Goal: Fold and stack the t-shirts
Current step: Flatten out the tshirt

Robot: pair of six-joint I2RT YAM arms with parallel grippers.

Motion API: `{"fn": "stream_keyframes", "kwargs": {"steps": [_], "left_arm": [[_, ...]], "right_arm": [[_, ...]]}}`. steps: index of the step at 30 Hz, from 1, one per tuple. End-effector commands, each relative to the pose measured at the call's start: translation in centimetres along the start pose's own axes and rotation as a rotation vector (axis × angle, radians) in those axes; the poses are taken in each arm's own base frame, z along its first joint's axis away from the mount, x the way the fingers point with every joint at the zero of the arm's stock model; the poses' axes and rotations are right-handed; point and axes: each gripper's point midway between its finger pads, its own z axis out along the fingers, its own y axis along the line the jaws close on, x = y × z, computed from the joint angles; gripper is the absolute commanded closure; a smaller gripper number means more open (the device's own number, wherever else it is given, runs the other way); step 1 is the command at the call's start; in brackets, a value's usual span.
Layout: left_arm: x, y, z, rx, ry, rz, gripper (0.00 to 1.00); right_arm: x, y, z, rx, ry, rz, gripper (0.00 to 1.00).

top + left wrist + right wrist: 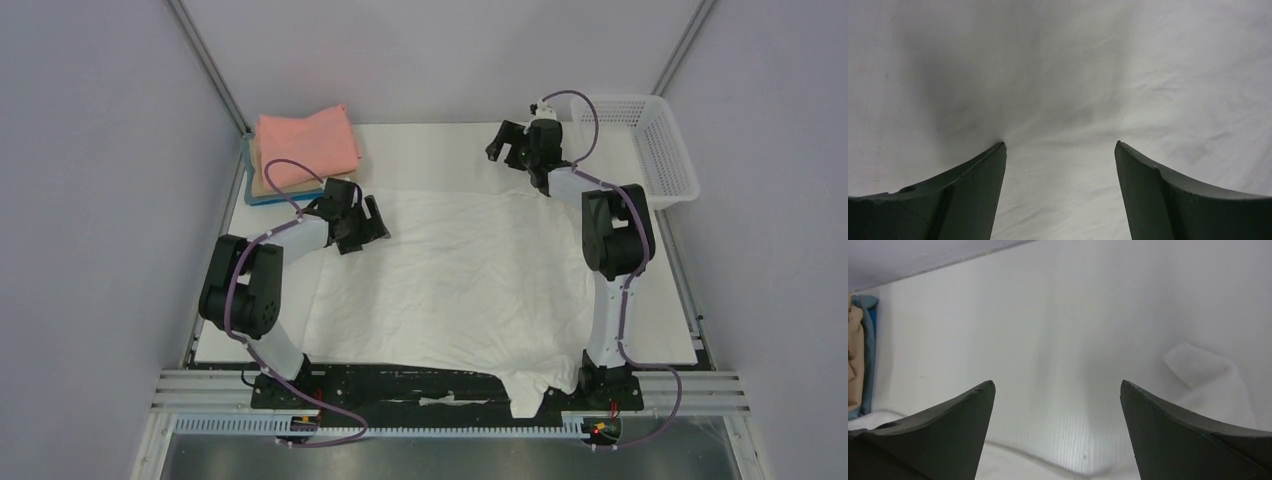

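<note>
Top external: white tee (470, 290) lies spread on the bench (430, 140). The left tool (362, 226) is released over its far-left part, the right tool (512, 148) released at the far side. A pink-topped stack (305, 150) sits far left.

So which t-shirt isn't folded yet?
The white t-shirt, spread open across the middle of the table. The salmon-pink tee, tan tee and blue tee lie folded in a stack at the far left corner.

Thin matt white cloth t-shirt (470, 280); white plastic mesh basket (655, 150).
</note>
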Motion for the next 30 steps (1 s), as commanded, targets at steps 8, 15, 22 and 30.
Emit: {"fn": "stream_keyframes", "kwargs": {"steps": [8,15,22,30], "left_arm": [[-0.6,-0.1,-1.1,-0.001,-0.021,0.011,0.14],[-0.7,0.0,-1.0,-0.006,-0.023,0.013,0.14],[0.1,0.3,-0.3,-0.012,0.002,0.005,0.14],[0.1,0.5,0.0,-0.019,0.009,0.005,0.14]], "right_arm": [[7.1,-1.2,-13.4,-0.002,0.109,-0.055,0.02],[8.0,-2.1,-10.9,0.017,0.130,-0.073,0.02],[6.0,-2.0,-5.2,0.025,0.117,-0.072,0.02],[2.1,2.2,2.2,-0.164,-0.033,-0.003,0.02]]}}
